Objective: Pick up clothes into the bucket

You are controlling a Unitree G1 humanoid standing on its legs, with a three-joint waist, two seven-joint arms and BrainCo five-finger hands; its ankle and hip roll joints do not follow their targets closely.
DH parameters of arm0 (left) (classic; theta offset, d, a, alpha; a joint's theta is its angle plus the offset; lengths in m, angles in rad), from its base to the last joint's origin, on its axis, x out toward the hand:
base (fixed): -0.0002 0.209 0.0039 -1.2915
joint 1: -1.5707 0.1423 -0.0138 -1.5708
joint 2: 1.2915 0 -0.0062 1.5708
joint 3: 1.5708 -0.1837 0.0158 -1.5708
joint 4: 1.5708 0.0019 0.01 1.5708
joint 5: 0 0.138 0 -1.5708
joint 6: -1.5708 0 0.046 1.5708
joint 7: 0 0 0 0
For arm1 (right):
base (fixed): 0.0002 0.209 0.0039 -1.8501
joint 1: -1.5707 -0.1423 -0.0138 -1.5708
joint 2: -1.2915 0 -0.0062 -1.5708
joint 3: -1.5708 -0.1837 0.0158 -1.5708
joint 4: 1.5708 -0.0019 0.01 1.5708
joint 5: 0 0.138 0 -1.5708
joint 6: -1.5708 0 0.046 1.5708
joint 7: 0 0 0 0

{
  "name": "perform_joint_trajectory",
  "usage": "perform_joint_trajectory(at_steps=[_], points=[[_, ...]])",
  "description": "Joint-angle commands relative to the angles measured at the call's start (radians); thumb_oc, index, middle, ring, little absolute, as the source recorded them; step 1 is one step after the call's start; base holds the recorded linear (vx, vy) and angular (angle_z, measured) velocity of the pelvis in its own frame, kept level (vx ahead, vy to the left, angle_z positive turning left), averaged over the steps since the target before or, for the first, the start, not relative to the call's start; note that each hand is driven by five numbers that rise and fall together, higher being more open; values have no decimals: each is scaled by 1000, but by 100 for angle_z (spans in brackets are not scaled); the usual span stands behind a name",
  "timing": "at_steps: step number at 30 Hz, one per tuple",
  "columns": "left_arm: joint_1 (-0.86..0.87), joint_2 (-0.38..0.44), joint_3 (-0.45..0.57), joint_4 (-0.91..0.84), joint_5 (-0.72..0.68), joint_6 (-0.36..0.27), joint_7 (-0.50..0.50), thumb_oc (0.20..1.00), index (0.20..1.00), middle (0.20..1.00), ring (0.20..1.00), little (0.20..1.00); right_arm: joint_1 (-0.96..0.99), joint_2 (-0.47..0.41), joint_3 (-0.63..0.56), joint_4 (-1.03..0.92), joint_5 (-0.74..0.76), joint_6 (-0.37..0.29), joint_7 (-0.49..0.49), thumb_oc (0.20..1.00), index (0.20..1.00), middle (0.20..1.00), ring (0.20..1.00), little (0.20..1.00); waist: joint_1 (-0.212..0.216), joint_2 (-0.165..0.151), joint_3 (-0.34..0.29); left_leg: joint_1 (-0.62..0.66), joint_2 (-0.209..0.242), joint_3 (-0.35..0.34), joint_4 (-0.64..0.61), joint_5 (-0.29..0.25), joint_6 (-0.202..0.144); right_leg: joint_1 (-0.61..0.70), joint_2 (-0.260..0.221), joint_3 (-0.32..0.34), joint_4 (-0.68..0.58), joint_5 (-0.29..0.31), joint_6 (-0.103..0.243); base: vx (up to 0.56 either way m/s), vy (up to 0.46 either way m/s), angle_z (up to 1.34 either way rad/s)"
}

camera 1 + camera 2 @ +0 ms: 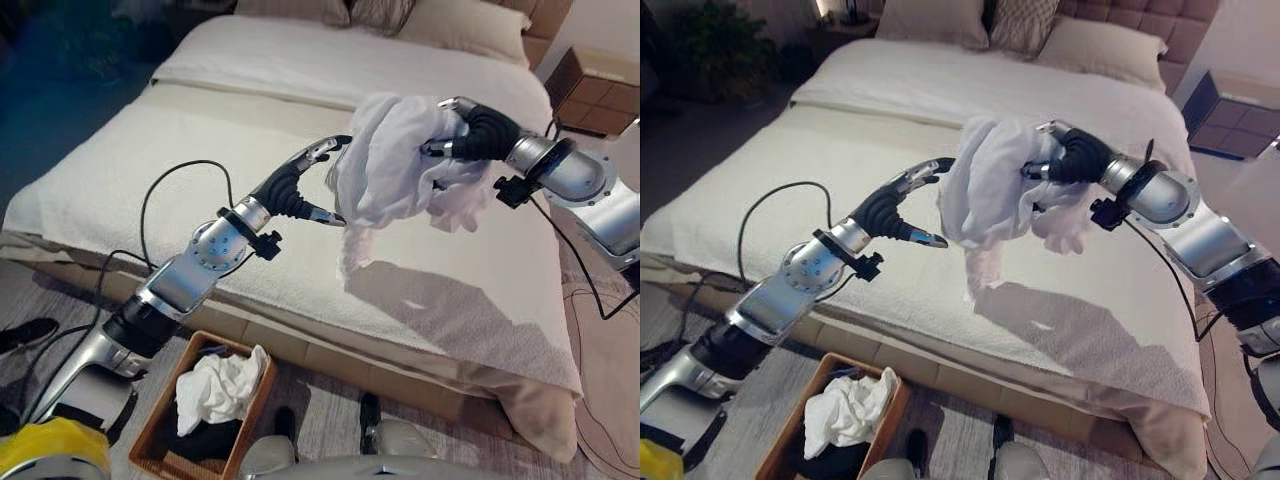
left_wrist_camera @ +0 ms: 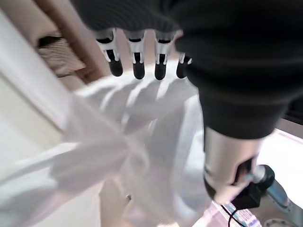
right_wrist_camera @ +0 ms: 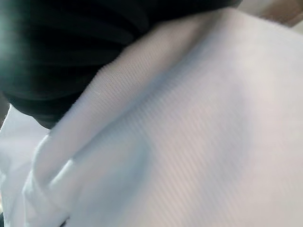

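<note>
Bed (image 1: 200, 150), right hand (image 1: 470, 135) gripping white garment (image 1: 385, 165), held up in a bunch

White garment (image 1: 385, 160), cream bed (image 1: 200, 150), brown basket (image 1: 160, 430).

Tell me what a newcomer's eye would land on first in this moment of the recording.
First, the bunched white garment held up in the air above the bed, gripped from the robot's right by the right hand. The left hand reaches toward it with straight fingers, right beside the cloth. On the floor at the bed's foot stands a brown basket that already holds white cloth.
</note>
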Motion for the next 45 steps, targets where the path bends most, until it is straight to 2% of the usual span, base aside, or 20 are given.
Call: perform_joint_trajectory(at_steps=[1,2,9,17,20,21,22,25,26,27,28,29,30,41,45], points=[[-26,-19,-35,41,58,-38,18,1000,1000,1000,1000,1000,-64,28,-2,-49,89,-32,4,200,200,200,200,200,13,-56,-86,-40,-16,19,76,-82,-8,47,-46,2,35,-58,72,33,3,0],[-48,-72,-50,76,82,-29,32,1000,1000,1000,1000,1000,-53,57,-8,-79,121,-30,14,200,200,200,200,200,9,-57,-104,-25,-16,19,70,-84,-6,63,-46,-2,37,-66,73,33,3,1],[-52,-188,-47,137,78,-9,54,1000,1000,1000,1000,1000,-27,140,-26,-156,195,-18,36,200,200,200,200,200,8,-59,-135,2,-12,11,49,-82,0,92,-47,-12,32,-73,71,18,1,1],[-51,-249,-38,179,169,12,92,1000,1000,1000,1000,1000,19,214,-54,-200,336,-7,52,200,200,200,200,200,10,-62,-147,6,-4,12,39,-76,1,93,-43,-19,15,-66,71,0,0,0],[-31,-269,-29,186,140,10,95,1000,1000,1000,1000,1000,43,230,-75,-218,366,-11,49,200,200,200,200,200,8,-64,-148,14,-2,14,37,-77,2,100,-41,-17,12,-66,69,0,0,0],[-31,-269,-29,186,139,10,95,548,548,548,548,548,44,230,-76,-218,366,-11,49,200,200,200,200,200,8,-64,-148,15,-2,14,37,-77,2,101,-41,-17,12,-66,69,0,0,0],[-12,-280,-28,182,68,6,86,200,200,200,200,200,49,230,-81,-221,367,-15,47,200,200,200,200,200,7,-64,-151,18,-1,15,37,-78,3,105,-40,-18,12,-68,68,0,0,0],[9,-292,-24,178,-10,3,79,200,200,200,200,200,66,233,-92,-218,366,-18,39,200,200,200,200,200,7,-65,-151,22,0,14,37,-79,3,108,-40,-17,13,-69,68,0,0,0],[33,-309,-23,181,-79,7,70,200,200,200,200,200,82,235,-104,-217,361,-20,30,256,256,256,256,256,5,-64,-153,23,1,12,39,-80,2,113,-40,-18,13,-71,66,0,0,0],[33,-309,-24,181,-79,7,70,200,200,200,200,200,83,235,-104,-218,360,-20,30,354,354,354,354,354,5,-64,-153,24,1,12,39,-80,2,113,-40,-18,13,-71,66,0,0,0],[46,-311,-21,177,-105,10,65,200,200,200,200,200,96,235,-115,-217,359,-21,26,523,523,523,523,523,4,-64,-154,25,1,11,38,-81,2,114,-39,-18,13,-72,66,0,0,0],[75,-322,-18,174,-153,18,60,200,200,200,200,200,122,233,-137,-223,357,-25,19,818,818,818,818,818,2,-63,-154,27,2,10,38,-81,2,117,-39,-19,12,-74,65,0,0,0],[88,-325,-17,172,-168,20,57,200,200,200,200,200,136,233,-148,-225,356,-26,16,1000,1000,1000,1000,1000,1,-63,-155,27,2,11,38,-82,1,118,-39,-20,12,-74,65,0,0,0],[207,-346,37,148,-278,30,50,200,200,200,200,200,296,267,-309,-187,329,-44,-45,1000,1000,1000,1000,1000,-2,-60,-157,26,3,7,37,-83,2,118,-38,-20,7,-76,63,0,0,0],[258,-361,68,141,-307,32,53,200,200,200,200,200,381,315,-396,-158,301,-57,-81,1000,1000,1000,1000,1000,-2,-59,-155,25,0,4,39,-86,5,118,-40,-19,8,-77,63,0,0,0]])
